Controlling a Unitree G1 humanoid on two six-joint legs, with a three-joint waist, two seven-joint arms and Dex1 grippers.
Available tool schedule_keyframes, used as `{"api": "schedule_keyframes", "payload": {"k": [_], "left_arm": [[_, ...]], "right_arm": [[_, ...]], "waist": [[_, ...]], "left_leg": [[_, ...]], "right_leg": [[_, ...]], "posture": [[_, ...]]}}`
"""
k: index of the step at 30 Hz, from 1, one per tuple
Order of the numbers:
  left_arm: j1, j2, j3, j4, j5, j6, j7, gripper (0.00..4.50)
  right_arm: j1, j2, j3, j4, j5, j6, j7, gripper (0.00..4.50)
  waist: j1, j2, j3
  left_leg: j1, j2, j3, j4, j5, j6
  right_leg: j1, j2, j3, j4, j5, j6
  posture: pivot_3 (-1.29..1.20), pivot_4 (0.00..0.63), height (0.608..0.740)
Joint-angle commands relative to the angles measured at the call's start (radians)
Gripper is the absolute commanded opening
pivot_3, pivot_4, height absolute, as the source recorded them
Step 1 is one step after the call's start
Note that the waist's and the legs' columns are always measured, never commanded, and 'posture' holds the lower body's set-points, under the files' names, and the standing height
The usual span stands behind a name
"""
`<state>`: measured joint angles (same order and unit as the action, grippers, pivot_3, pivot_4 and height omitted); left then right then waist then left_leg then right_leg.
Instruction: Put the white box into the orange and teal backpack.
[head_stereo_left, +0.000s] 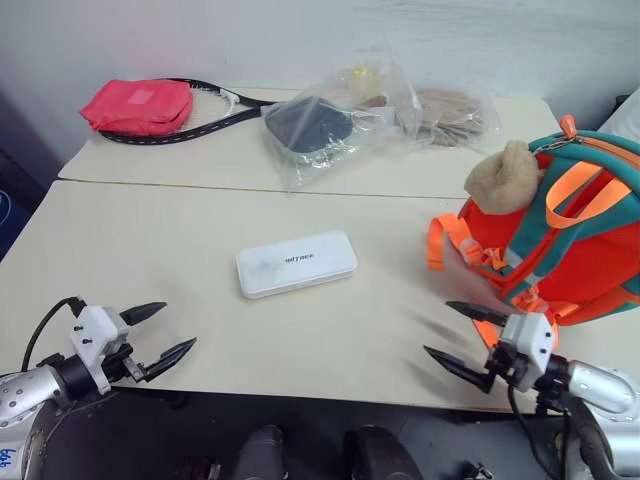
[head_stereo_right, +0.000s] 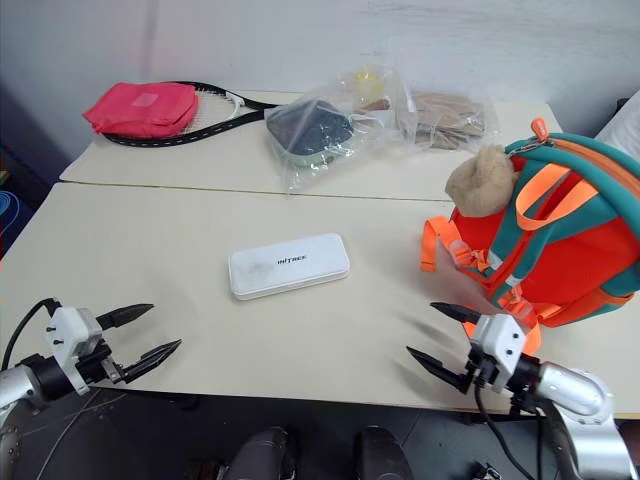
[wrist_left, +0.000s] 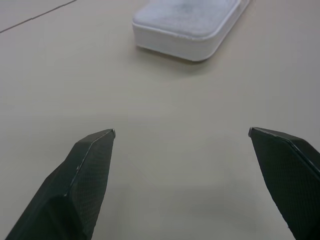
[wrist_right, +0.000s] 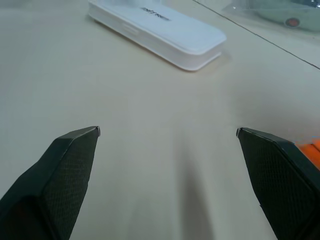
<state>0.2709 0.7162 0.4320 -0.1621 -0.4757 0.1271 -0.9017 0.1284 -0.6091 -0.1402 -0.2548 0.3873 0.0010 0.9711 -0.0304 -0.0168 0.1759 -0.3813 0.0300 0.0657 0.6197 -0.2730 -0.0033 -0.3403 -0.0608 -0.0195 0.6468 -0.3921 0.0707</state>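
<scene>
The white box (head_stereo_left: 296, 263) lies flat in the middle of the cream table (head_stereo_left: 180, 250), dark lettering on its lid; the left wrist view looks at one end of the white box (wrist_left: 190, 22), the right wrist view at its long side (wrist_right: 160, 31). At the table's right stands the orange and teal backpack (head_stereo_left: 570, 240), with a tan plush head (head_stereo_left: 505, 177) on it. My left gripper (head_stereo_left: 163, 336) hovers open at the near left edge, empty. Over the near right edge, in front of the backpack, my right gripper (head_stereo_left: 452, 335) is open and empty too.
On the far table lie a red pouch (head_stereo_left: 138, 105), a black racket (head_stereo_left: 215, 110), and clear plastic bags (head_stereo_left: 335, 120) holding dark and tan items. A seam (head_stereo_left: 250, 188) separates the two tables.
</scene>
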Motion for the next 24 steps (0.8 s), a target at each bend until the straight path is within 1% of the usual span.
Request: {"api": "schedule_keyframes", "payload": {"k": [1,3,4,6,8,10,13,14,15,19,22,24], "left_arm": [[-0.056,-0.002,0.002,-0.093,-0.075,0.105,0.049,4.5],[-0.114,-0.014,-0.035,-0.101,-0.022,0.193,0.164,4.12],[-0.143,-0.021,-0.054,-0.087,0.045,0.233,0.252,3.92],[-0.189,-0.06,-0.06,-0.081,0.094,0.265,0.366,3.25],[-0.248,-0.15,-0.076,-0.11,0.095,0.326,0.494,2.63],[-0.287,-0.207,-0.102,-0.12,0.117,0.363,0.563,2.03],[-0.33,-0.262,-0.14,-0.103,0.138,0.362,0.602,1.17],[-0.35,-0.284,-0.147,-0.094,0.131,0.374,0.613,0.83],[-0.37,-0.298,-0.156,-0.082,0.129,0.376,0.616,0.5],[-0.429,-0.309,-0.212,-0.037,0.167,0.381,0.622,0.5],[-0.456,-0.309,-0.238,-0.018,0.173,0.402,0.613,0.5],[-0.467,-0.31,-0.243,-0.01,0.161,0.438,0.607,0.5]], "right_arm": [[-0.13,0.011,0.087,-0.112,-0.029,0.174,-0.112,4.1],[-0.229,0.061,0.153,-0.109,-0.061,0.274,-0.196,3.57],[-0.274,0.093,0.171,-0.091,-0.093,0.315,-0.259,3.22],[-0.322,0.135,0.192,-0.064,-0.128,0.354,-0.327,2.47],[-0.367,0.176,0.236,0.016,-0.23,0.325,-0.413,1.8],[-0.409,0.22,0.27,0.103,-0.328,0.277,-0.51,1.13],[-0.477,0.257,0.284,0.243,-0.376,0.181,-0.543,0.18],[-0.503,0.272,0.28,0.292,-0.377,0.163,-0.55,0.0],[-0.527,0.285,0.279,0.34,-0.384,0.14,-0.557,0.0],[-0.589,0.332,0.3,0.471,-0.398,0.059,-0.55,0.0],[-0.616,0.36,0.307,0.53,-0.374,0.021,-0.492,0.0],[-0.626,0.358,0.314,0.547,-0.365,0.027,-0.447,0.0]], "waist": [[-0.003,0.0,0.0],[-0.002,0.0,0.0],[-0.001,0.0,0.0],[0.001,0.0,0.0],[0.003,0.0,0.0],[0.004,-0.001,-0.001],[0.002,-0.002,-0.001],[0.002,-0.002,-0.001],[0.002,-0.002,-0.001],[-0.001,-0.002,-0.001],[-0.005,-0.002,-0.001],[-0.005,-0.002,-0.001]], "left_leg": [[0.0,0.0,0.0,0.001,0.0,0.0],[0.0,0.0,-0.001,0.002,0.0,0.0],[0.0,0.0,-0.001,0.002,0.0,-0.001],[0.0,0.0,-0.001,0.002,0.0,-0.002],[-0.004,0.0,-0.002,0.004,0.002,-0.005],[-0.009,0.0,-0.002,0.011,0.001,-0.004],[-0.01,-0.002,-0.001,0.013,0.0,-0.002],[-0.01,-0.002,0.0,0.014,0.0,-0.002],[-0.01,-0.002,0.0,0.014,0.0,-0.002],[-0.009,-0.001,0.0,0.013,0.001,-0.004],[-0.008,0.0,0.0,0.012,0.002,-0.005],[-0.009,0.0,0.0,0.012,0.002,-0.005]], "right_leg": [[0.0,0.0,0.0,0.001,0.0,0.0],[0.0,0.0,0.0,0.002,0.0,0.0],[-0.001,0.0,0.0,0.003,0.0,0.0],[-0.003,0.0,0.0,0.006,0.0,0.0],[-0.005,0.001,0.0,0.008,0.0,0.0],[-0.007,0.0,0.0,0.012,0.0,0.0],[-0.007,-0.001,0.001,0.012,0.001,0.002],[-0.006,-0.001,0.001,0.011,0.001,0.002],[-0.006,-0.001,0.001,0.011,0.001,0.002],[-0.006,0.001,0.001,0.011,0.001,0.002],[-0.007,0.002,0.001,0.012,0.001,0.002],[-0.007,0.002,0.001,0.012,0.001,0.002]], "posture": [[0.0,0.15,0.74],[0.0,0.15,0.74],[0.0,0.15,0.74],[0.0,0.15,0.74],[0.0,0.15,0.74],[0.0,0.15,0.74],[0.0,0.15,0.74],[0.0,0.15,0.74],[0.0,0.15,0.74],[0.0,0.15,0.74],[0.0,0.15,0.74],[0.0,0.15,0.74]]}}
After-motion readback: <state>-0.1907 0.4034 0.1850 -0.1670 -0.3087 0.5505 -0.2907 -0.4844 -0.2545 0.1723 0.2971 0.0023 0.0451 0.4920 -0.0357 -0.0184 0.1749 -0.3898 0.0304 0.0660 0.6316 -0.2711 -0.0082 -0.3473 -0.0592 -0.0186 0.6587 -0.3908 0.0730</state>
